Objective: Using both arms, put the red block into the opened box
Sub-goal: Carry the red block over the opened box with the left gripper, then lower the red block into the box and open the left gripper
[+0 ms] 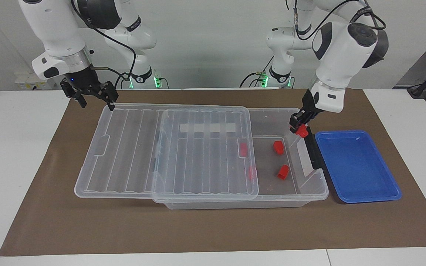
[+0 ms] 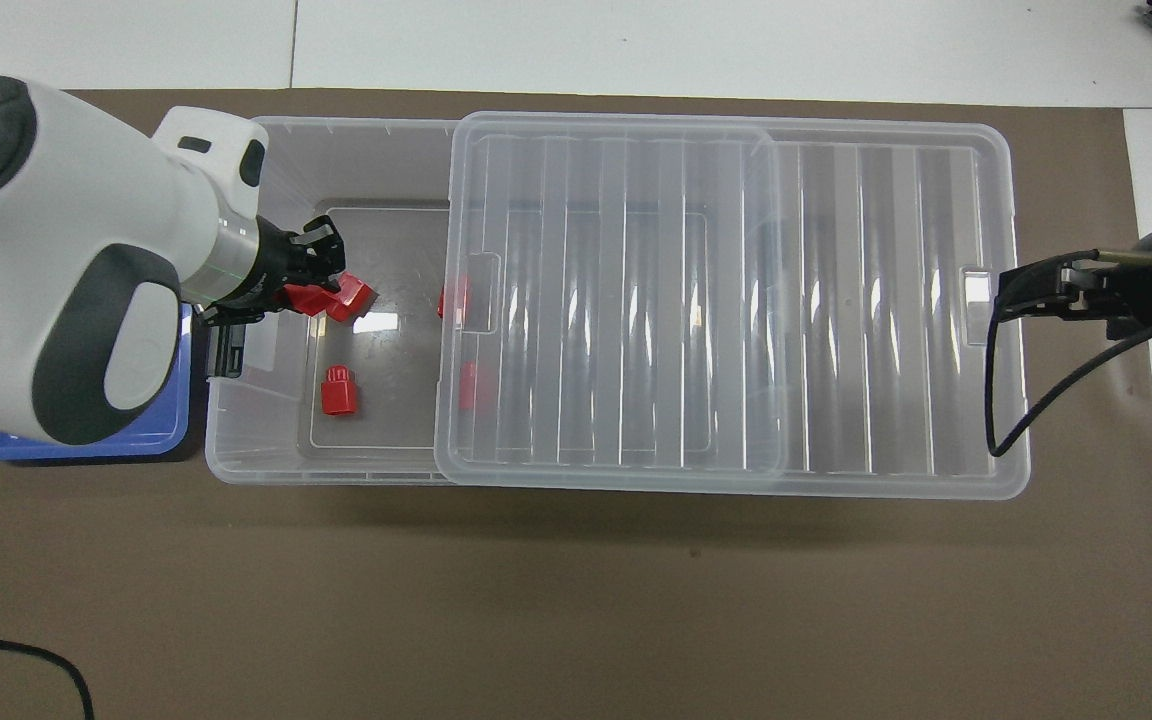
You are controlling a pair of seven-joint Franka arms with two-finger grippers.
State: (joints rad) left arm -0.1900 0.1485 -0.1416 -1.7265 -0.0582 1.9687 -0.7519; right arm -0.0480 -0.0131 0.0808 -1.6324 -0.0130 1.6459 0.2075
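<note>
The left hand (image 1: 298, 125) had the red block (image 1: 302, 131) pinched between closed fingertips, and it hung just over the opened box (image 1: 311, 184), at the open end by the black handle (image 1: 312, 147); from above the same left hand (image 2: 321, 270) sat over the box floor, the held block (image 2: 304, 298) showing red under its fingers; so the pick was done and the carry looked all but finished.

The blue tray (image 1: 361, 173), beside the box at the left arm's end of the worktop (image 1: 213, 229), held no block that could be seen; that one in the hand looked like the last to go.

Inside the box two red blocks (image 1: 278, 147) lay in plain sight on the bare floor; one nearer the robots, the second one (image 1: 283, 172) farther from them; two more red shapes (image 1: 243, 149) showed dimly through the clear lid (image 1: 168, 147), which lay slid toward the right arm's end and left the handle end uncovered.

The right hand (image 1: 94, 96) waited in the air by the middle of the lid's edge at its own end; its fingers stood wide apart with nothing between them; it touched neither lid nor box as far as could be told.

What was left, by my reading: lower a little, let the block go onto the box floor clear of its neighbours, and pull the arm back; whether the lid then had to be closed, the scene gave no clue.
</note>
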